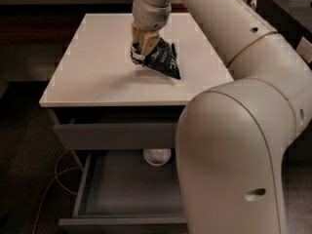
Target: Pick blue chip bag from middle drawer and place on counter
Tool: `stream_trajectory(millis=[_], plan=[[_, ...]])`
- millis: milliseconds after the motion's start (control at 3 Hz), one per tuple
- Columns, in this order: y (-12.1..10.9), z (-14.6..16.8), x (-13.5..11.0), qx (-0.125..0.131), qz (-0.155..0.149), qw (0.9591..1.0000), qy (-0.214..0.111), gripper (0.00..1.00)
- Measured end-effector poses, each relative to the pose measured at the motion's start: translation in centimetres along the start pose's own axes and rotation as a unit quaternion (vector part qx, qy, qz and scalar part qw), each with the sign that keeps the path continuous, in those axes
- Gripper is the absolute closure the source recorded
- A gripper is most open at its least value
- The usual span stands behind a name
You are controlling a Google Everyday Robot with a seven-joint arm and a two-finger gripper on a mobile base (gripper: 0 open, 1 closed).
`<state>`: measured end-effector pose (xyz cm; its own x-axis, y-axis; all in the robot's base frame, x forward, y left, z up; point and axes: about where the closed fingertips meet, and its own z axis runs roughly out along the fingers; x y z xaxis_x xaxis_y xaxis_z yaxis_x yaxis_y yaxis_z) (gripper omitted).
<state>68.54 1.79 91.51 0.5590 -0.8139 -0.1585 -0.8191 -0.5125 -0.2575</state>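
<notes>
The blue chip bag (162,60), dark navy with white lettering, hangs tilted just over the white counter (97,67), its lower corner at or near the surface. My gripper (142,47) points down from above and is opening at the bag's upper left end. Below the counter the middle drawer (117,189) stands pulled out, and my arm hides its right part.
A white round bowl (157,156) sits at the back of the open drawer. The upper drawer front (114,135) is closed. An orange cable (56,179) runs along the dark floor at the left. My large arm fills the right side of the view.
</notes>
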Motion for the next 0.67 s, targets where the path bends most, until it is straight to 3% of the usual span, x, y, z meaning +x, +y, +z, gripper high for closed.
stream_trajectory(millis=[667], plan=[[-1.68, 0.63, -0.15, 0.027, -0.001, 0.9996, -0.002, 0.09]])
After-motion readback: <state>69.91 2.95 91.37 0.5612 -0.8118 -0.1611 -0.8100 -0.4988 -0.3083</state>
